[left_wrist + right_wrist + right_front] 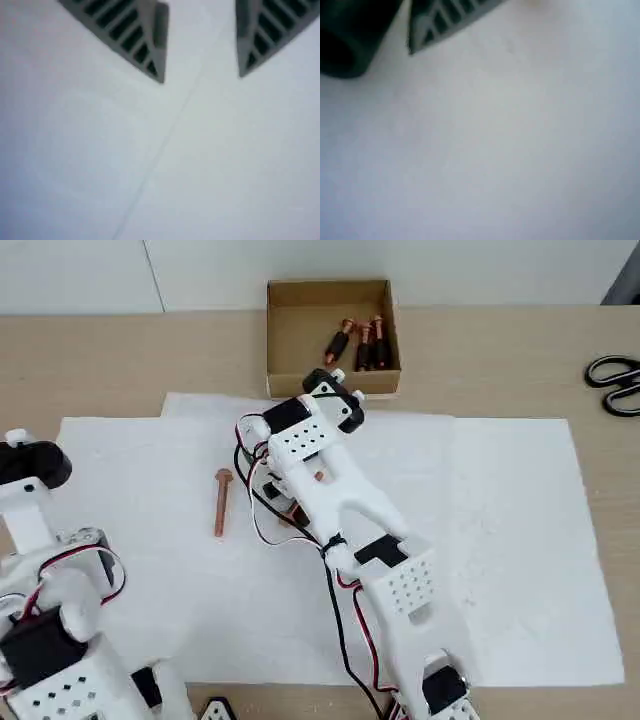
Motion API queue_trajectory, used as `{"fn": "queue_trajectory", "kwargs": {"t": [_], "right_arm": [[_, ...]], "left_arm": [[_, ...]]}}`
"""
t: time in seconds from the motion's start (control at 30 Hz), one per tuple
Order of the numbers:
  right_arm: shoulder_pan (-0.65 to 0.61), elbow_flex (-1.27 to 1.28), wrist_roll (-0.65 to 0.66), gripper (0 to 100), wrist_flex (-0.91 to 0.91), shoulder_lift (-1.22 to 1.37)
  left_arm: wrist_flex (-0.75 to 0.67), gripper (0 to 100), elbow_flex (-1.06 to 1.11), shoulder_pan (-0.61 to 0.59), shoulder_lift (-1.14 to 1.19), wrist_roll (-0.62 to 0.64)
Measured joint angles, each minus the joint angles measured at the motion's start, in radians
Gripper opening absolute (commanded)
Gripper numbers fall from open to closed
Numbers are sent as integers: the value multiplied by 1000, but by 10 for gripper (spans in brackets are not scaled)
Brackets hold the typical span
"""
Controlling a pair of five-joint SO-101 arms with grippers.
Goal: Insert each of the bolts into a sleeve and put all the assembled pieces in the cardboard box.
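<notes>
In the high view, the cardboard box (300, 325) sits at the far side of the table (100, 360), about mid-width. Three assembled pieces (364, 343), copper-coloured bolts in dark sleeves, lie side by side against its right wall. A white paper sheet (520, 540) covers the table on the near side of the box. One bare bolt (221, 502) lies on this sheet with its head toward the far side. It is between the two arms, left of the right arm (335, 490) and right of the left arm (40, 570), touching neither. The right arm extends from the near edge toward the box, and its far end overlaps the box's near wall. Scissors (615, 383) lie at the far right, off the sheet.

The left wrist view gives the close detail of the left gripper (200, 77). It hangs over the paper with its two ribbed fingers (147, 45) spread wide and nothing between them. A crease (160, 150) in the sheet runs under the gap.

The right wrist view shows a dark sleeve (345, 40), a round tube, just beside a ribbed grey part of the right gripper (437, 22), both over the paper. I cannot tell whether this gripper has hold of the sleeve, or how far open it is.
</notes>
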Motion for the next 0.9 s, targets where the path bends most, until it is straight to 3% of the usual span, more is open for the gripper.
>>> {"fn": "queue_trajectory", "kwargs": {"t": [0.1, 0.2, 0.7, 0.9], "right_arm": [[0, 0, 0, 118, 0, 0], [0, 0, 0, 0, 0, 0], [40, -48, 3, 3, 66, -28], [112, -121, 206, 3, 133, -238]], "left_arm": [[0, 87, 0, 0, 0, 0], [0, 87, 0, 0, 0, 0], [0, 87, 0, 0, 0, 0], [0, 88, 0, 0, 0, 0]]}}
